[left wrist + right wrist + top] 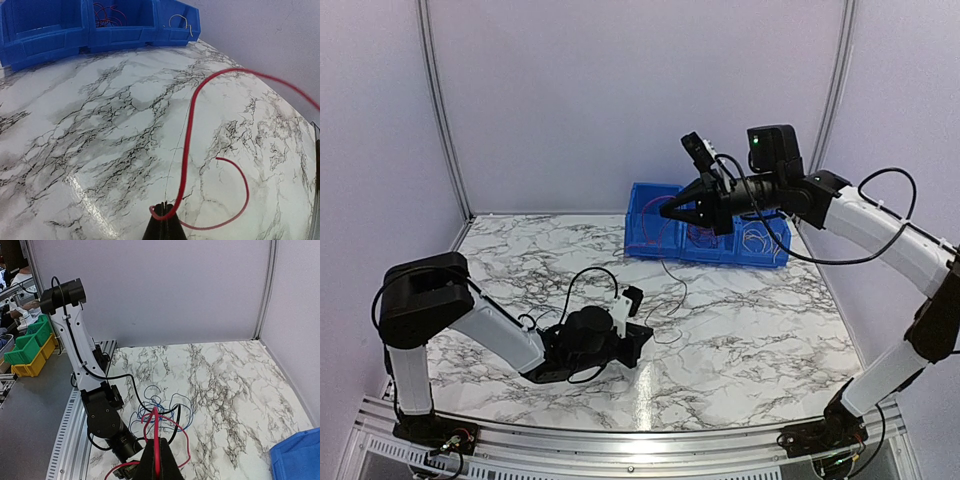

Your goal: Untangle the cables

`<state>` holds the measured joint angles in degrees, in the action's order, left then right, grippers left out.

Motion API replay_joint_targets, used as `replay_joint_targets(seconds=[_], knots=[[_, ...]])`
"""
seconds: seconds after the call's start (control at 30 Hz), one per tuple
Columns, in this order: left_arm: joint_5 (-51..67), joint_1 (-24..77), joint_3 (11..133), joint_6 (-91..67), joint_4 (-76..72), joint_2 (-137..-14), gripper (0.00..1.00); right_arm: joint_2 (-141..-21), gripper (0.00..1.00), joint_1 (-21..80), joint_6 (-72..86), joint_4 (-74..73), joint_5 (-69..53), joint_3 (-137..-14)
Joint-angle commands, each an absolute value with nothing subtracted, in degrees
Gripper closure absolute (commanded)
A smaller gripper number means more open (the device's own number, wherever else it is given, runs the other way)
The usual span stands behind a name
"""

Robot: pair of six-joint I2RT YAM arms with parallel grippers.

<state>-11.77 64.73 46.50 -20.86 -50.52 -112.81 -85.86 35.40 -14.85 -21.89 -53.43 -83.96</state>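
Note:
My left gripper (167,214) lies low on the marble table, shut on a red cable (187,145) that curls up to the right and loops back beside the jaws. In the top view this gripper (644,340) is at centre front. My right gripper (669,212) is raised over the left end of the blue bins, shut on a red cable (156,432) that runs up between its fingers (156,446). Below it, thin blue cables (167,402) curl in tangled loops beside the left arm. A thin cable (678,290) trails on the table between the two grippers.
A row of blue bins (650,240) stands at the back right; the middle one holds red wires (106,14) and the right one a pale wire (180,20). The left arm's black hose (125,377) loops near the tangle. White walls enclose the table.

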Motion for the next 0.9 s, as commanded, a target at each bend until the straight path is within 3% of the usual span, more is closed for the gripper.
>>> replay_joint_targets(seconds=[0.0, 0.17, 0.3, 0.6, 0.87], knots=[[-11.9, 64.6, 44.0, -23.4, -55.4, -113.7, 1.00, -85.1, 1.00, 34.8, -15.1, -23.8, -53.0, -89.4], [-15.0, 64.6, 40.9, -25.6, -55.4, -111.1, 0.64, -85.3, 1.00, 34.8, -14.4, -23.8, -53.3, -88.9], [-14.9, 64.6, 40.8, -25.2, -55.5, -110.9, 0.51, -85.1, 1.00, 34.8, -14.1, -23.1, -53.3, -87.9], [-17.3, 64.4, 44.0, -24.3, -57.1, -111.6, 0.43, -84.6, 1.00, 34.7, -13.9, -23.5, -53.1, -87.5], [-18.0, 63.3, 48.9, -22.8, -57.2, -114.2, 0.43, -83.6, 1.00, 34.8, -13.0, -22.3, -53.7, -85.3]])
